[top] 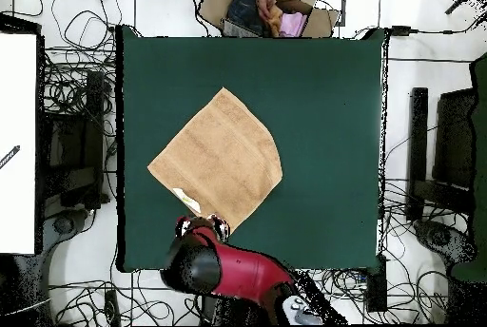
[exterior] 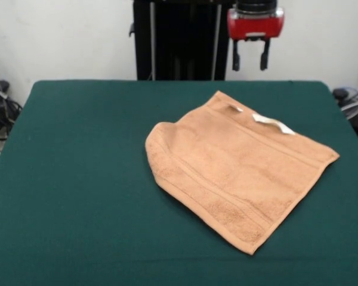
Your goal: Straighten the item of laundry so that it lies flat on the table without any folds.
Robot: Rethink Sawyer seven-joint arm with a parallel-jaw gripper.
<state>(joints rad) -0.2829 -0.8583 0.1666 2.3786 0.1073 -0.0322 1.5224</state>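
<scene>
The peach-orange towel [exterior: 238, 173] lies on the dark green table [exterior: 77, 179], right of the middle in the front view, turned like a diamond. Its left corner is folded under, leaving a rounded edge. A small white label [exterior: 273, 123] sits at its far edge. In the overhead view the towel [top: 219, 160] lies left of the table's [top: 323, 105] middle, with its right corner rounded. My gripper [exterior: 250, 59] hangs open and empty above the table's far edge, behind the towel, not touching it. In the overhead view the gripper [top: 200, 223] is just off the towel's bottom corner.
A cardboard box [top: 271, 9] with clothes and a person's hand stands beyond the table's far edge in the overhead view. Cables and equipment lie around the table's sides. The black pedestal [exterior: 179, 39] stands behind the table.
</scene>
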